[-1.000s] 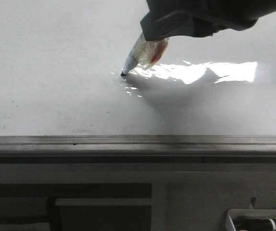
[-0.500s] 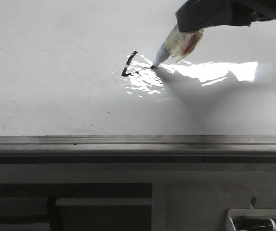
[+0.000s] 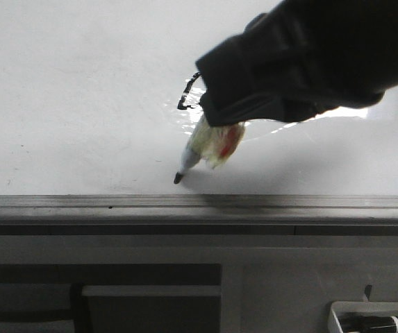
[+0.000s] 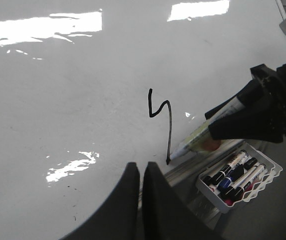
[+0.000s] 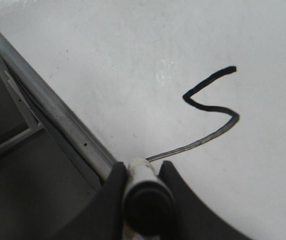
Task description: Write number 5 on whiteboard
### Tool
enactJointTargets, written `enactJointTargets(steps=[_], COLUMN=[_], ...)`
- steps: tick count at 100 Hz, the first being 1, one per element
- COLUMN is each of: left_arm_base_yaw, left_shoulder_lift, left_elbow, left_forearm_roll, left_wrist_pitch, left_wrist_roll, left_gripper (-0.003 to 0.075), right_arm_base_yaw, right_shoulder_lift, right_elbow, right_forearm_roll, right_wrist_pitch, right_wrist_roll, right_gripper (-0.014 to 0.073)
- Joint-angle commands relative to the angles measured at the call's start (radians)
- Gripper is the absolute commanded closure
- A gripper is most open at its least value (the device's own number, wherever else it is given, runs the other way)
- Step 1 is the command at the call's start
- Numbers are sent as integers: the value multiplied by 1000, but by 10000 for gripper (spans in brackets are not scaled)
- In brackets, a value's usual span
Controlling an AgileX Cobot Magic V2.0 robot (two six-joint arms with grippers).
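- Since half a second ago the right gripper [image 3: 216, 132] has moved a short way from just right of the hook down and a little left toward the near edge, dragging the marker [image 3: 205, 147] with it; the stroke that was only a short hook is now a longer line.
- That line, the number 5 [image 4: 161, 125], lies on the whiteboard [image 3: 73, 104] near its near edge: a short top stroke, a small hooked middle and a long straight tail running to the marker tip. In the front view most of it is hidden behind the arm.
- The right gripper's jaws are clamped on the marker barrel, one finger on each side as the right wrist view shows, with the tip touching the board just beside the grey edge strip [image 3: 115, 202].
- The left gripper [image 4: 140, 172] hangs over the board with its fingers pressed together and nothing between them.
- The marker looks light, stiff and smooth, a round plastic barrel that could twist or slip in the jaws, so I judge the mid-barrel hold sensible: close enough to the tip for control.
- The felt tip probably gives a little; pressing hard would likely thicken the line or skid.
- The board is glossy, flat and hard, with bright glare patches and faint smudges; I expect it to offer little friction, and the wet ink to smear if brushed.
- A white tray of spare markers [image 4: 240, 175] sits beyond the metal strip, off the board.
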Motion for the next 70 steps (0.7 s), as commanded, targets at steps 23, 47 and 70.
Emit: enactJointTargets(steps=[23, 47, 70], left_arm_base_yaw=[1, 1, 1], left_shoulder_lift=[6, 6, 6], left_elbow=[-26, -26, -26], left_forearm_roll=[-31, -31, -31], left_wrist_pitch=[-75, -75, -75], left_wrist_roll=[-9, -9, -9], left_gripper=[741, 741, 741], right_arm_base_yaw=[-13, -13, -13], right_shoulder_lift=[-122, -92, -61], right_elbow=[-101, -105, -122], right_forearm_roll=[-42, -65, -102], right_wrist_pitch=[-101, -109, -108], right_wrist_roll=[-16, -16, -16], right_gripper=[635, 635, 635])
